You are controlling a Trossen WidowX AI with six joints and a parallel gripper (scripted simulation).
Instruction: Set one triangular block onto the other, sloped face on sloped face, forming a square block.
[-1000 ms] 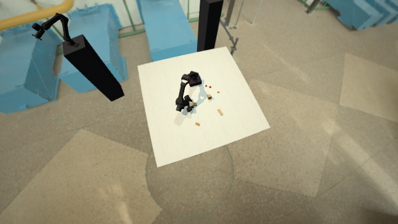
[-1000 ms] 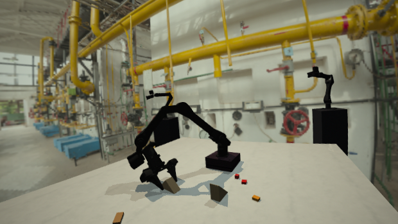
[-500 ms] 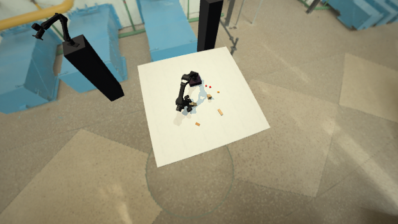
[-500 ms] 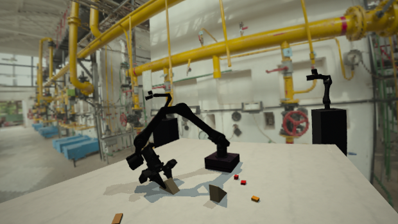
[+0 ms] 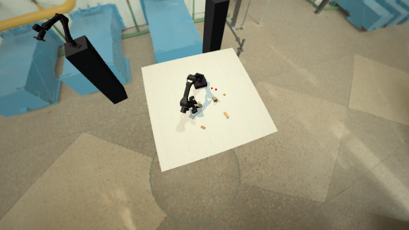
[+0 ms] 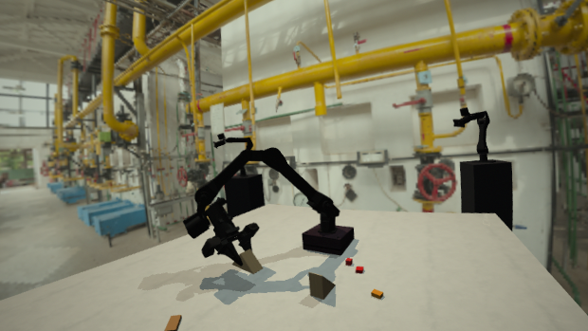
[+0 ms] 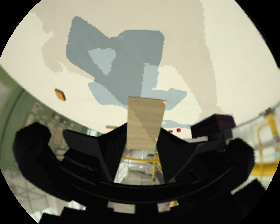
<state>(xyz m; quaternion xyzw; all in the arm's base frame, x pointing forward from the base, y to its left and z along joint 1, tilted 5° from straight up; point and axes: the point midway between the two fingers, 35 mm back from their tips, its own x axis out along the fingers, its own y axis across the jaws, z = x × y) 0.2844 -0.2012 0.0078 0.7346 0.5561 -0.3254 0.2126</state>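
A tan triangular block (image 5: 199, 105) (image 6: 251, 263) (image 7: 141, 112) is between the fingers of my gripper (image 6: 244, 255) (image 7: 141, 126), which is shut on it. In the exterior view it is tilted and appears to be a little above the table, with shadow below it. The fingers hide part of its sides. The other triangular block (image 5: 215, 99) (image 6: 321, 286) stands apart on the table (image 5: 185, 145) (image 6: 403, 248), to the right of the held one in the top and exterior views. One upright face and a slope descending to the right show in the exterior view.
Two small red cubes (image 5: 212, 87) (image 6: 359, 269) lie near the arm's base (image 5: 200, 84) (image 6: 328, 240). A small orange block (image 5: 224, 94) (image 6: 376, 294) lies to the right of the standing triangular block. Two flat orange-tan pieces, one longer (image 5: 226, 115) and one shorter (image 5: 203, 127), lie farther out.
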